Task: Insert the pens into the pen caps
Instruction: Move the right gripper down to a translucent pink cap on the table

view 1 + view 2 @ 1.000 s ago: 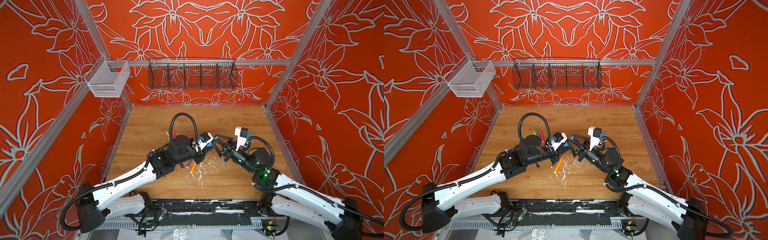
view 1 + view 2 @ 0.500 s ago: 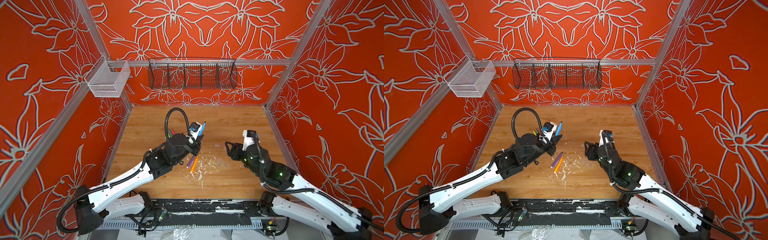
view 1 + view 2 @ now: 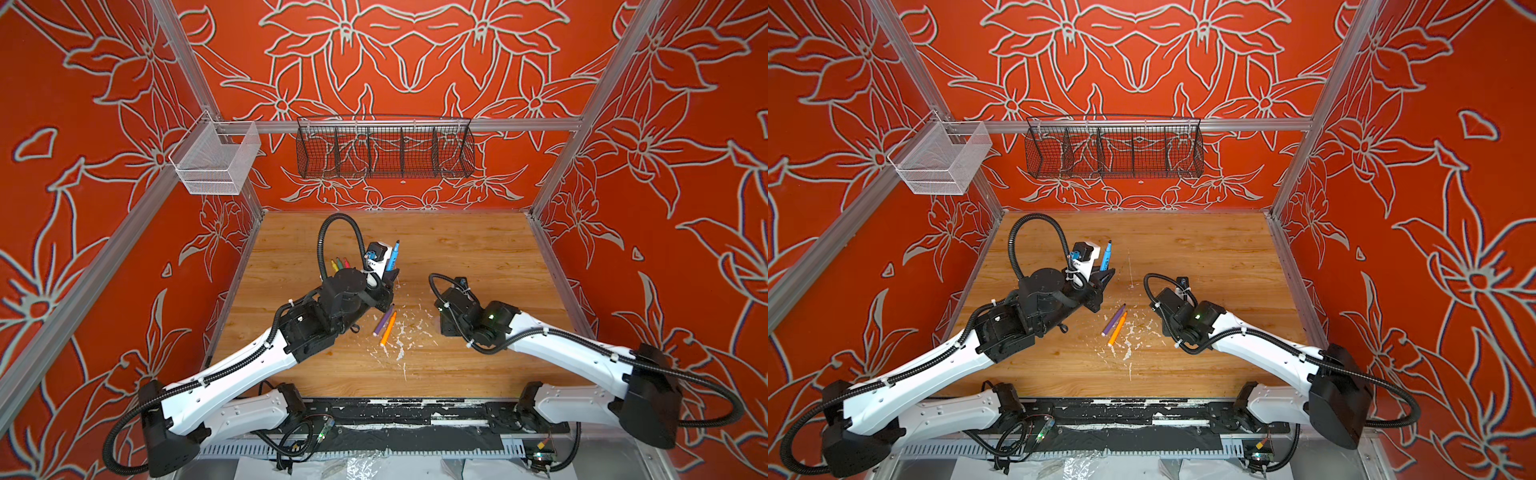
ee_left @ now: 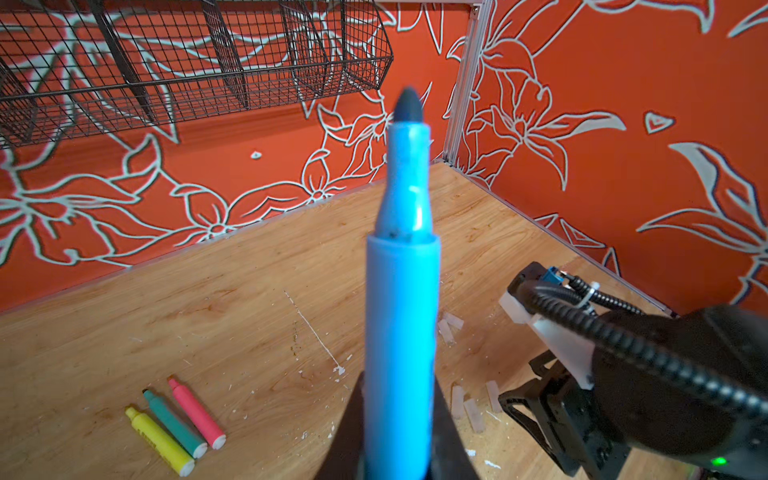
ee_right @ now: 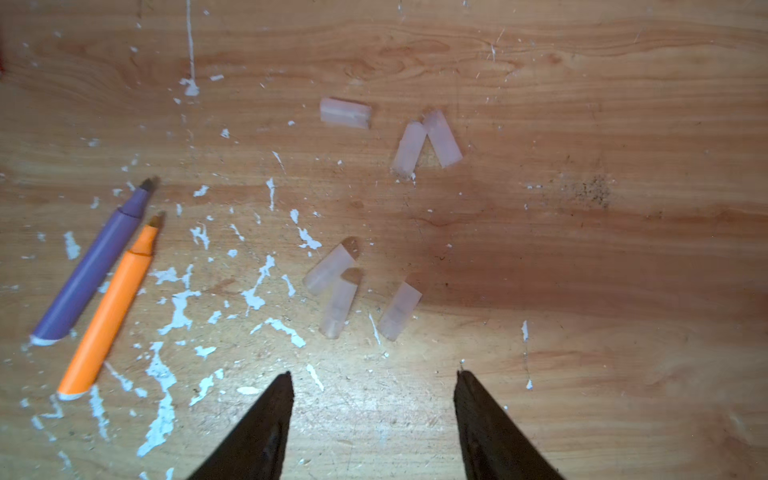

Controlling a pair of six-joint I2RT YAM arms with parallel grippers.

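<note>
A blue pen point(image 4: 401, 291) is clamped, tip outward, in the left hand point(image 4: 399, 399). Clear pen caps point(image 5: 338, 299) are strewn just ahead of the parted, empty right hand point(image 5: 374, 376).

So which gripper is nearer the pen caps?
Right. The right gripper hangs open just short of the pen caps; the left gripper sits farther off, shut on the upturned blue pen.
</note>
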